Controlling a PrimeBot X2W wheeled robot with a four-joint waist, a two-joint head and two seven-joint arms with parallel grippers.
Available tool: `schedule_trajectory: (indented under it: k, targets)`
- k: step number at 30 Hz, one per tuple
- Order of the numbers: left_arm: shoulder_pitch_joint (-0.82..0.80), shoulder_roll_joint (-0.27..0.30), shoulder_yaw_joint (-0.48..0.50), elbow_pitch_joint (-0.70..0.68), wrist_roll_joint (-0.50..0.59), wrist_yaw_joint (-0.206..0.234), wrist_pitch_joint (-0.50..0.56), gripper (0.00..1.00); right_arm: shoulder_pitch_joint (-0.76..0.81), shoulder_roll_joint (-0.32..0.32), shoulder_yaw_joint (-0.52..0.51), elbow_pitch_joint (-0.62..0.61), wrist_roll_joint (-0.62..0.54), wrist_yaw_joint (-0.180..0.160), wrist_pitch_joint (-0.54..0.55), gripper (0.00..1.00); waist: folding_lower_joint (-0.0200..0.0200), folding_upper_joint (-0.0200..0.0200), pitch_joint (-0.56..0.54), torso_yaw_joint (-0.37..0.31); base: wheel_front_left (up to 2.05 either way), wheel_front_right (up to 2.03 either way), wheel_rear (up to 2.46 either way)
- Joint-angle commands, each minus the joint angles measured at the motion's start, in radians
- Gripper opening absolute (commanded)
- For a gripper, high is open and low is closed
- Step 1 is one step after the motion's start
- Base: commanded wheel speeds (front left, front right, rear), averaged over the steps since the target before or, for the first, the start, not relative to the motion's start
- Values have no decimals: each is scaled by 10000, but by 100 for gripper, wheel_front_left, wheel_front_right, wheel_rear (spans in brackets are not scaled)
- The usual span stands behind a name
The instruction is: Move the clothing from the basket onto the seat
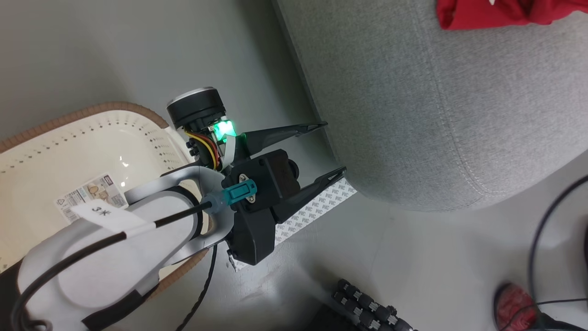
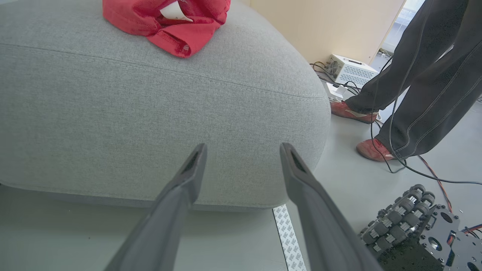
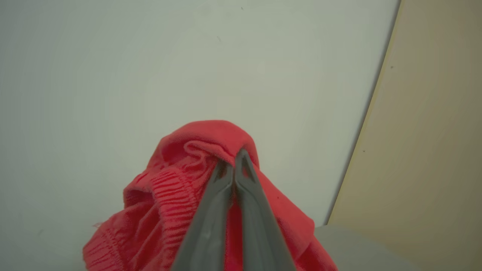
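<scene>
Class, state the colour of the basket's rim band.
Brown; the rim band shows best in the head view.

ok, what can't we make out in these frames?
- basket: head view; the left forearm and the frame edge hide much of it, so whether it is empty is unclear.
- loose red garment on the seat: cut by the top edge in the head and left wrist views.
- held red garment in the shut right gripper: right wrist view; the bottom edge cuts off its lower part.

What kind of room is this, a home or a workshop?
Probably a lab staged as a living room: a grey seat and a laundry basket stand on bare floor, beside trailing cables and a white equipment box.
</scene>
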Motion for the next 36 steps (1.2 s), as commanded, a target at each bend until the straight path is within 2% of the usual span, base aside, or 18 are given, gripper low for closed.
schedule_trajectory:
  k: [1, 8, 12, 20, 21, 22, 25, 28, 36]
  targets:
    - [-127, 117, -41, -74, -34, 18, 80, 100, 373, 300, 120, 539, -242, -3, -8, 0, -1, -2, 199, 41, 0, 0, 0]
    - [-98, 318, -77, -241, -67, 80, 275, 100, 891, 1342, 329, 2514, -719, -3, -8, 0, -1, -2, 380, 154, 0, 0, 0]
    - [-137, 393, -41, -344, -99, 152, 353, 100, 949, 1779, 250, 3167, -899, -3, -8, 0, -1, -2, 437, 192, 0, 0, 0]
    - [112, 263, -7, -210, -259, 337, 173, 100, 950, 2008, 371, 3599, -1390, -3, -8, 0, -1, -2, 268, 241, 0, 0, 0]
    - [152, 251, -2, -171, -289, 374, 144, 100, 989, 2005, 353, 3513, -1526, -3, -10, 35, -1, -2, 212, 253, 0, 0, 0]
    - [206, 236, 45, -124, -346, 438, 90, 100, 1069, 2001, 412, 3402, -1686, -3, -10, 100, -1, -2, 139, 265, 0, 0, 0]
    - [354, 133, 208, 14, -510, 591, -155, 100, 1354, 2112, 378, 3092, -1963, -3, -10, 100, -1, -2, -185, 376, 0, 0, 0]
    - [566, 11, 375, 233, -617, 842, -561, 100, 1761, 2155, 765, 2649, -1902, -3, -10, 100, -1, -2, -653, 602, 0, 0, 0]
    - [1652, -48, 1069, 1184, -1291, 1580, -1979, 100, 3262, 1516, 3118, 1757, -890, -3, -9, 100, -1, -2, -2074, 1471, 0, 0, 0]
